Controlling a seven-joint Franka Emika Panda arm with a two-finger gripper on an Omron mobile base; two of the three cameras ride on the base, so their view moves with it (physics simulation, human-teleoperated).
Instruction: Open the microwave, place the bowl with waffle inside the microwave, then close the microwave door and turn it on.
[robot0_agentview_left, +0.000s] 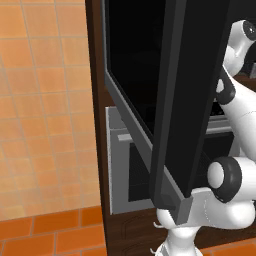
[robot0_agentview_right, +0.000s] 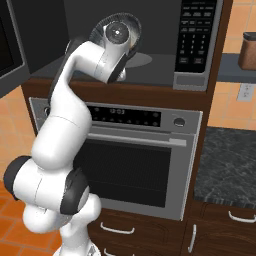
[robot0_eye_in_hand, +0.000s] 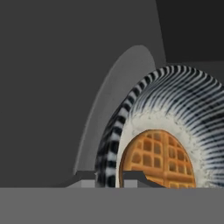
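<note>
**A:** Nearest the hand camera, what is there?

**B:** The gripper (robot0_eye_in_hand: 109, 178), its two dark fingertips (robot0_eye_in_hand: 83, 176) closed narrow on the striped rim of the bowl (robot0_eye_in_hand: 175, 105), one tip outside the wall and one inside. The waffle (robot0_eye_in_hand: 159, 157) lies in the bowl, just beside the inner tip.

**A:** And where is the bowl in the kitchen?

**B:** Inside the microwave (robot0_agentview_right: 200, 50). In the right base view the bowl (robot0_agentview_right: 120, 22) shows behind the arm's wrist, over the grey turntable (robot0_agentview_right: 142, 60) on the cavity floor.

**A:** The door?

**B:** The door (robot0_agentview_left: 165, 100) stands swung wide open, its black glass panel edge-on in the left base view, close by the arm.

**A:** Farther off?

**B:** Below the microwave, the silver oven (robot0_agentview_right: 145, 165) set in dark wood. To the right, a dark stone counter (robot0_agentview_right: 230, 165), and a brown canister (robot0_agentview_right: 248, 50) on a shelf above it.
</note>
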